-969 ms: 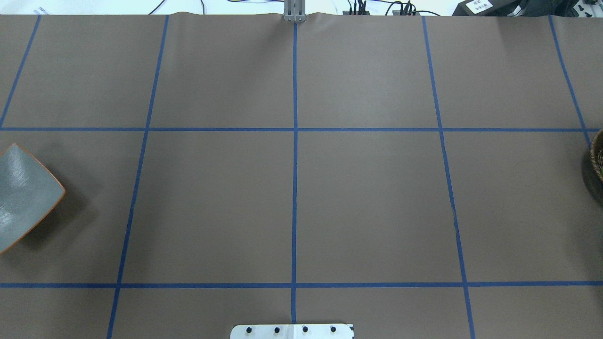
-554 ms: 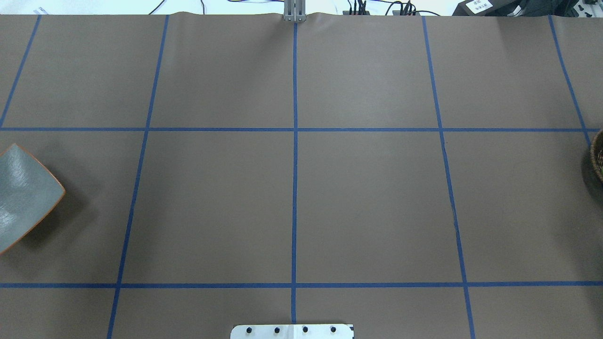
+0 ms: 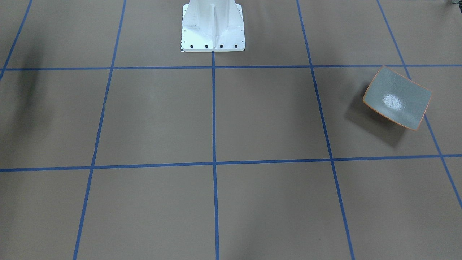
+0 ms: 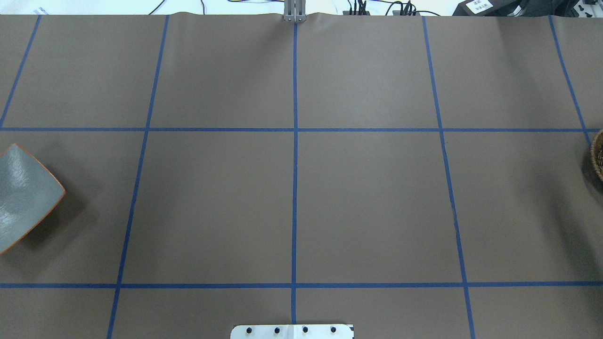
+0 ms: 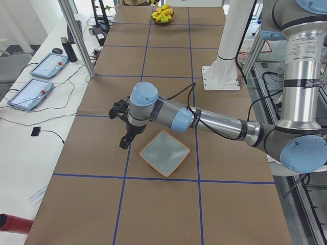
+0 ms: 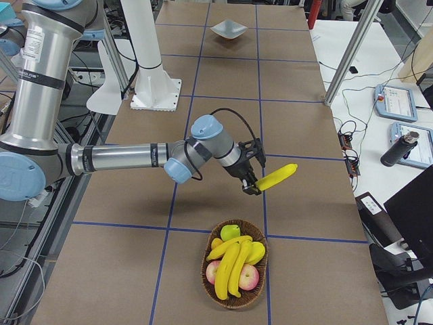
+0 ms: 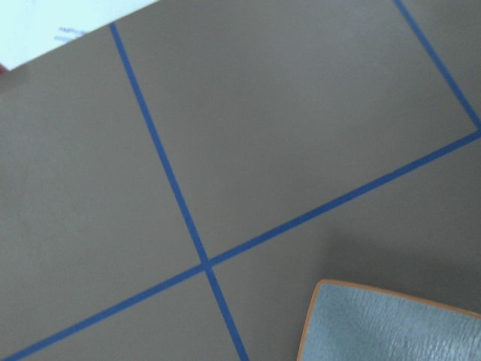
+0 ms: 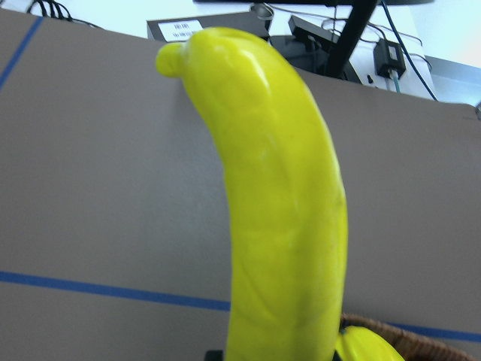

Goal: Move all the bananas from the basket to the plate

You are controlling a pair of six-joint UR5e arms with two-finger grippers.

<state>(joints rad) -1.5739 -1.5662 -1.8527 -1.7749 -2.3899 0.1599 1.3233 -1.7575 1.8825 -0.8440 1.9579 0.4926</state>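
Observation:
In the exterior right view my right gripper (image 6: pixel 252 184) is shut on a yellow banana (image 6: pixel 277 177), held in the air above the table just beyond the wicker basket (image 6: pixel 205 269). That banana (image 8: pixel 278 210) fills the right wrist view. More bananas (image 6: pixel 230 264) lie in the basket. The grey plate (image 3: pixel 397 98) with the orange rim sits bare at the other end of the table (image 4: pixel 23 197). My left gripper (image 5: pixel 124 144) hangs beside the plate (image 5: pixel 164 153), above a blue tape line; I cannot tell whether it is open or shut. A corner of the plate (image 7: pixel 398 327) shows in the left wrist view.
Red and green apples (image 6: pixel 249 276) share the basket with the bananas. The white robot pedestal (image 3: pixel 213 25) stands at the table's near middle edge. Metal frame posts (image 6: pixel 348 61) and a side bench with tablets (image 6: pixel 399 101) flank the table. Blue tape (image 4: pixel 295 188) divides the brown surface into squares.
In the overhead view the dark shadow beside the basket at the right edge has shrunk and thinned. The plate has stayed where it was.

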